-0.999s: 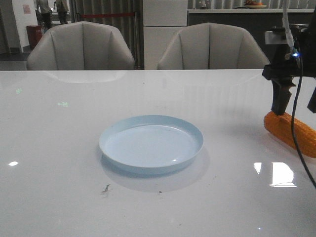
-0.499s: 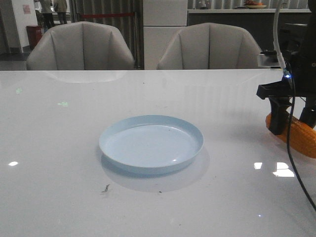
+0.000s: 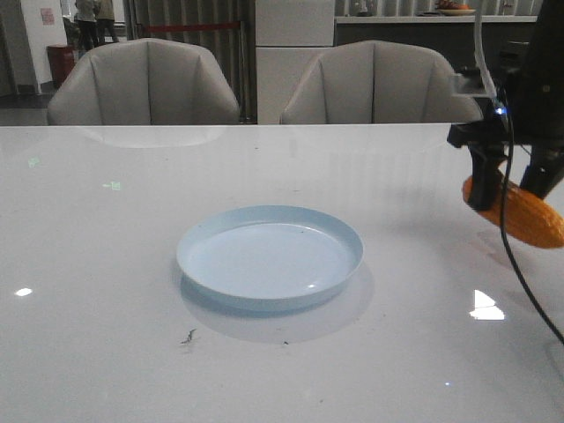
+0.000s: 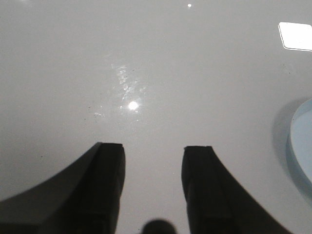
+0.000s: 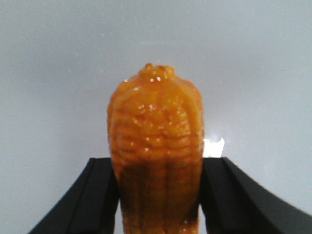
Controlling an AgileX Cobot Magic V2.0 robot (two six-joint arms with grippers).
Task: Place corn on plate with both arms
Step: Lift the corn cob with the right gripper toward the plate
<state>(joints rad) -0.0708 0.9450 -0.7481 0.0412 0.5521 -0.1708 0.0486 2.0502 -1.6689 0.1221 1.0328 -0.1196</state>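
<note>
Clamping the orange corn cob [image 3: 527, 215] between its fingers, the right gripper [image 3: 511, 194] holds it at three o'clock from the pale blue plate [image 3: 270, 256]; the left gripper [image 4: 152, 187] hangs spread over the bare white table [image 4: 146, 63].

No text, label, brand, number or sign is legible anywhere.

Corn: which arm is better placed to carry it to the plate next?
Right. Its gripper has fingers on both sides of the corn. The left gripper is open over bare table, beside the plate.
</note>
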